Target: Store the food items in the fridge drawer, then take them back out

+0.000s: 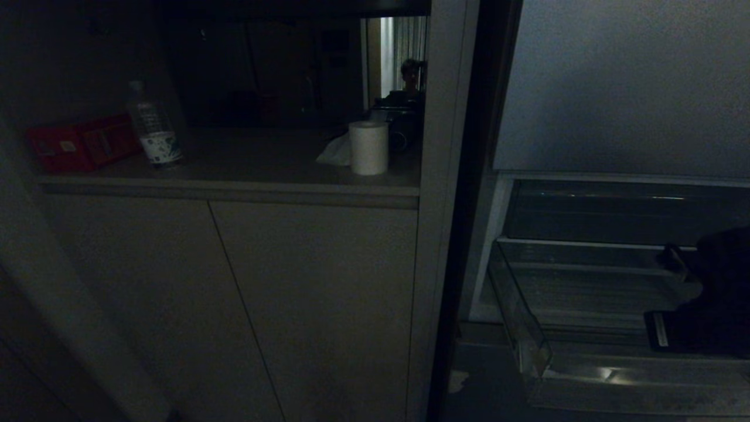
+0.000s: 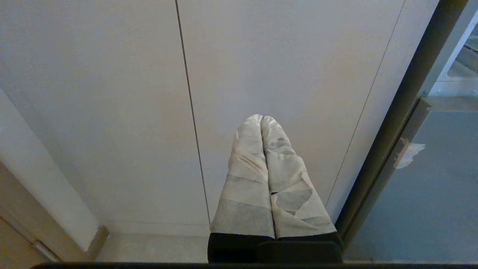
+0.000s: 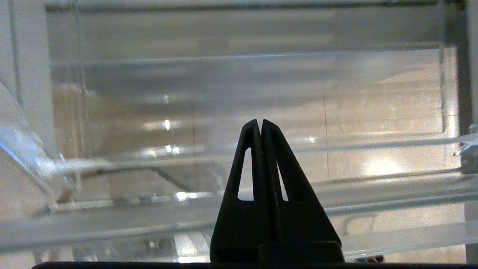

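The fridge drawer [image 1: 518,310] is a clear plastic bin pulled out of the open fridge at the lower right, and I see nothing lying in it. My right arm [image 1: 720,281] reaches in from the right edge above it. In the right wrist view my right gripper [image 3: 260,121] is shut with nothing between its black fingers, and it points over the drawer's transparent lip [image 3: 149,224] into the bin. My left gripper [image 2: 261,117] is shut and empty. It has white-taped fingers and hangs in front of pale cabinet doors [image 2: 112,112]. No food items show in any view.
A counter [image 1: 263,158] at the left carries a water bottle [image 1: 153,126], flat red packs [image 1: 82,143] and a white paper roll [image 1: 369,147]. A person [image 1: 411,73] shows far behind. A dark vertical fridge edge [image 1: 469,205] separates the cabinets from the fridge.
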